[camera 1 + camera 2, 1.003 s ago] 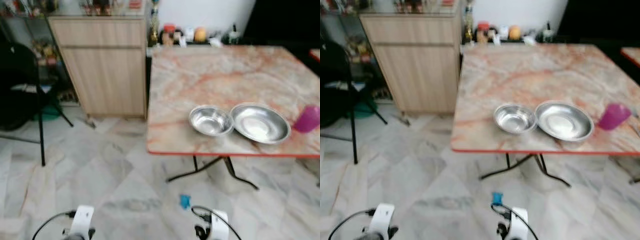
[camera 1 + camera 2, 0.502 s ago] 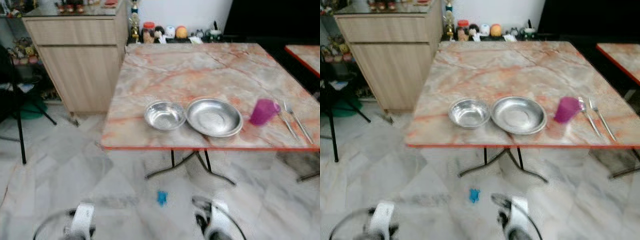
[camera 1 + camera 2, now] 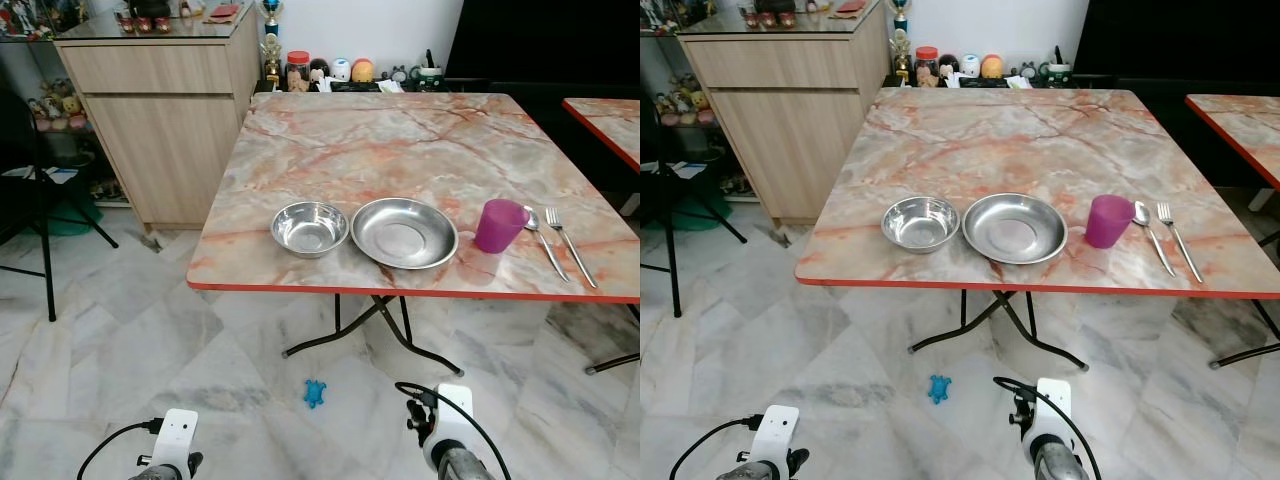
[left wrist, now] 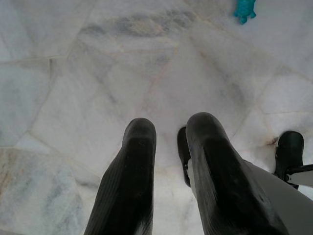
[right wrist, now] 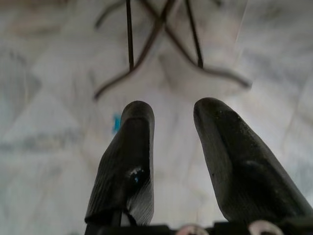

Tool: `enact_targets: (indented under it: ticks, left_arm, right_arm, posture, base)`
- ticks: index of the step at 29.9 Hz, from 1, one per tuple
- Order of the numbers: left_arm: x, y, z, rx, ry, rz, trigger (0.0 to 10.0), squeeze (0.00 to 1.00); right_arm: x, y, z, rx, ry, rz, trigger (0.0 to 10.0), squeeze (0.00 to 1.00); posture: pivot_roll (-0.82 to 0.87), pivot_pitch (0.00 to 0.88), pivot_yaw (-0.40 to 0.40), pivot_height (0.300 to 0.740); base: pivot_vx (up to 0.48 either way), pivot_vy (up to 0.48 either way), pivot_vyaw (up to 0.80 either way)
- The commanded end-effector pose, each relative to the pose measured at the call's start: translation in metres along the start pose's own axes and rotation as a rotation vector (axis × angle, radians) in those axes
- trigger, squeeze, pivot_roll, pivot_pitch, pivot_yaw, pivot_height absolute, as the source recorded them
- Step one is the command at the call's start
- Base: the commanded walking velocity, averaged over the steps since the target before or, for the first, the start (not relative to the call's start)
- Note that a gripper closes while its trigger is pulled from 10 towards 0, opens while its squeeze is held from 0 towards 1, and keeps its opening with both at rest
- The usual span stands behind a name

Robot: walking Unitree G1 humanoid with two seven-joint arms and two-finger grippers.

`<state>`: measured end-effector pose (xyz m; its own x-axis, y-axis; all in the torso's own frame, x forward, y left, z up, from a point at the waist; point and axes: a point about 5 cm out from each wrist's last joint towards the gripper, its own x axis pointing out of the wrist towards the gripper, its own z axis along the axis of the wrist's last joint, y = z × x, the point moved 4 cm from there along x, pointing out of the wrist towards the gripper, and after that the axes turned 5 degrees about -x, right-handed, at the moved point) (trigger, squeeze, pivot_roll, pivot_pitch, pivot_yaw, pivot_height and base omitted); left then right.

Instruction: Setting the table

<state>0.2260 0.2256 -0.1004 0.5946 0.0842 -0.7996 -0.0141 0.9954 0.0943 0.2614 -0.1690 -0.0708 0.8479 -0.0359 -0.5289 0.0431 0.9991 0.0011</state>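
On the marble table (image 3: pixel 400 140), near its front edge, stand in a row a steel bowl (image 3: pixel 310 227), a steel plate (image 3: pixel 404 232) and a purple cup (image 3: pixel 498 225). To the right of the cup lie a spoon (image 3: pixel 540 240) and a fork (image 3: pixel 570 245). Both arms hang low in front of the table, over the floor. My left gripper (image 4: pixel 171 128) is open and holds nothing, with marble floor under it. My right gripper (image 5: pixel 175 111) is open and empty too, pointing towards the table's black legs (image 5: pixel 146 44).
A wooden cabinet (image 3: pixel 165 120) stands left of the table, and a black folding chair further left. A small blue toy (image 3: pixel 316 393) lies on the floor before the table's legs. A second table's corner (image 3: pixel 605 112) is at the right. Jars and figures (image 3: pixel 340 70) line the back.
The camera has swung right and steadied, so the table now sits in the middle and the spoon and fork have come into sight. The things on the table have not moved.
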Motion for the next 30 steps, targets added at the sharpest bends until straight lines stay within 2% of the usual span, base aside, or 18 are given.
enact_targets:
  ticks: [1,3,7,12,14,19,22,26,30]
  left_arm:
    - [-0.001,0.002,-0.005,-0.004,0.011,0.012,10.0,0.0]
    - [-0.001,0.002,-0.005,-0.002,0.009,0.012,10.0,0.0]
    - [-0.001,0.003,-0.004,0.001,0.005,0.017,10.0,0.0]
    - [-0.001,0.004,-0.003,0.0,0.0,0.023,10.0,0.0]
    - [-0.001,0.005,-0.002,-0.006,-0.015,0.033,10.0,0.0]
    - [-0.001,0.006,-0.003,-0.004,-0.015,0.038,10.0,0.0]
    - [-0.001,0.005,-0.004,-0.005,-0.015,0.035,10.0,0.0]
    - [-0.001,0.003,-0.006,-0.01,-0.008,0.028,10.0,0.0]
    - [-0.001,0.003,-0.002,-0.02,-0.021,0.031,10.0,0.0]
  right_arm:
    - [0.0,-0.001,0.012,-0.023,-0.075,-0.021,10.0,0.0]
    - [-0.002,-0.001,0.014,-0.038,-0.101,-0.031,10.0,0.0]
    - [-0.014,-0.009,0.033,-0.056,-0.264,-0.1,10.0,0.0]
    - [-0.023,-0.013,0.048,-0.087,-0.353,-0.122,10.0,0.0]
    - [-0.032,-0.018,0.063,-0.094,-0.425,-0.148,10.0,0.0]
    - [-0.038,-0.02,0.088,-0.107,-0.501,-0.155,10.0,0.0]
    - [-0.037,-0.02,0.092,-0.114,-0.513,-0.156,10.0,0.0]
    - [-0.035,-0.016,0.139,-0.106,-0.63,-0.156,10.0,0.0]
    - [-0.043,-0.008,0.176,-0.111,-0.731,-0.137,10.0,0.0]
  posture:
    - [0.11,0.0,-0.032,0.74]
    - [0.12,0.0,-0.035,0.74]
    - [0.12,0.0,-0.037,0.74]
    - [0.12,0.0,-0.041,0.74]
    - [0.12,0.0,-0.047,0.74]
    - [0.12,0.0,-0.056,0.74]
    - [0.12,0.0,-0.056,0.74]
    - [0.12,0.0,-0.052,0.74]
    - [0.12,0.0,-0.059,0.74]
  base:
    - [0.0,0.0,0.0]
    - [0.0,0.0,0.0]
    - [0.0,0.0,0.0]
    - [0.0,0.0,0.0]
    - [0.0,0.0,0.0]
    - [0.0,0.0,0.0]
    - [0.0,0.0,0.0]
    - [0.0,0.0,0.0]
    - [0.0,0.0,0.0]
